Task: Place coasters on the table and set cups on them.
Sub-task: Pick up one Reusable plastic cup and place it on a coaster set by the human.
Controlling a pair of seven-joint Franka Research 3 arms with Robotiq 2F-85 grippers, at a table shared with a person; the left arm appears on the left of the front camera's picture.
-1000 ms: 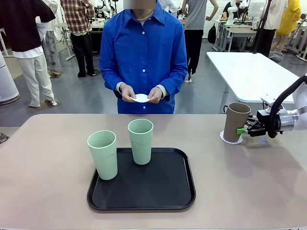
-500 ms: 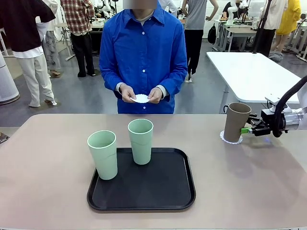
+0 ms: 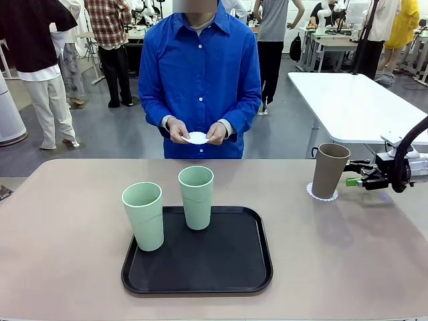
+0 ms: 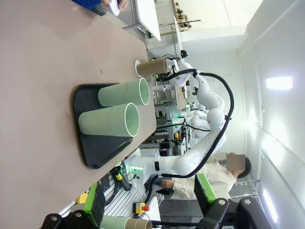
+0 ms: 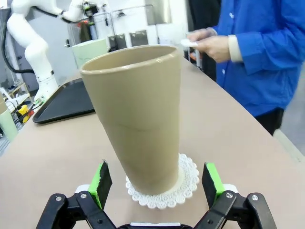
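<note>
A taupe cup (image 3: 330, 170) stands upright on a white scalloped coaster (image 3: 322, 194) at the right of the beige table (image 3: 67, 234). My right gripper (image 3: 352, 180) is open, just right of that cup and clear of it. In the right wrist view the taupe cup (image 5: 138, 119) and its coaster (image 5: 188, 179) sit beyond my right gripper (image 5: 156, 179), whose green pads (image 5: 101, 183) are spread wide. Two mint cups (image 3: 143, 215) (image 3: 196, 197) stand on the black tray (image 3: 200, 267). The person holds another coaster (image 3: 196, 138) in both hands. My left gripper (image 4: 138, 219) is open and holds nothing.
The person in a blue shirt (image 3: 199, 73) stands at the far edge, hands above the table's rim. A white table (image 3: 348, 100) stands behind on the right. Bare tabletop lies left of the tray and between the tray and the taupe cup.
My right gripper has drawn back to the right, away from the taupe cup, which stays standing on its coaster. The person's hands and the mint cups have not moved.
</note>
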